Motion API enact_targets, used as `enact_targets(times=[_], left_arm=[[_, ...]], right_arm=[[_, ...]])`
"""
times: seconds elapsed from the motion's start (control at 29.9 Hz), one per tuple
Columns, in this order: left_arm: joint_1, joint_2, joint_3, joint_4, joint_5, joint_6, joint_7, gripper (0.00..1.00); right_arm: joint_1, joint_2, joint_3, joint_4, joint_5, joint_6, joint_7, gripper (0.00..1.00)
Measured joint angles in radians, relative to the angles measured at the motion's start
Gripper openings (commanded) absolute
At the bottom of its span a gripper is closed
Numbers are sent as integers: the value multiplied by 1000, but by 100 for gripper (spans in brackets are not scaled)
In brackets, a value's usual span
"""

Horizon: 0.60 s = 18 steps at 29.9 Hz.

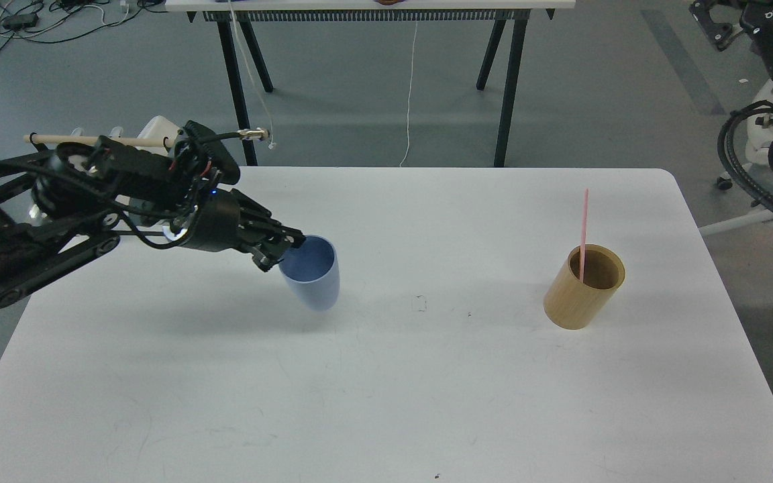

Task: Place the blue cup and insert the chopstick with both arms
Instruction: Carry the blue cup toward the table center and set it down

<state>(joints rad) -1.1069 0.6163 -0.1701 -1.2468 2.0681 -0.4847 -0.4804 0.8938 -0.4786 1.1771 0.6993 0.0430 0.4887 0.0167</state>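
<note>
My left gripper point(287, 247) is shut on the left rim of the blue cup point(314, 275) and holds it upright just above the white table point(386, 402), left of centre. A pink chopstick point(583, 231) stands upright in the wooden cylinder holder point(584, 286) at the right of the table. My right arm point(772, 33) is at the top right corner, off the table; its gripper is cut off by the frame edge.
A black wire cup rack point(158, 144) with a wooden bar and a white cup stands at the table's back left, mostly hidden behind my left arm. A second table's black legs point(507, 80) stand beyond the far edge.
</note>
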Motion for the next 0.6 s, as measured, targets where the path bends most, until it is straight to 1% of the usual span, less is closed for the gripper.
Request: enact_targets(times=[0.13, 0.23, 0.43, 0.53, 0.6], left_arm=[[-20, -179, 5, 14, 37, -4, 32, 1], [-21, -275, 6, 48, 66, -4, 39, 1], [-8, -399, 9, 169, 103, -4, 43, 2], [8, -430, 22, 219, 112, -4, 46, 2], [23, -436, 31, 231, 113, -4, 46, 2]], right_arm=[[4, -2, -9, 2, 0, 0, 1, 99], [4, -2, -11, 2, 0, 0, 1, 99], [2, -26, -11, 14, 0, 0, 1, 99], [-4, -41, -12, 27, 0, 0, 0, 99], [-10, -46, -12, 37, 0, 0, 0, 99]])
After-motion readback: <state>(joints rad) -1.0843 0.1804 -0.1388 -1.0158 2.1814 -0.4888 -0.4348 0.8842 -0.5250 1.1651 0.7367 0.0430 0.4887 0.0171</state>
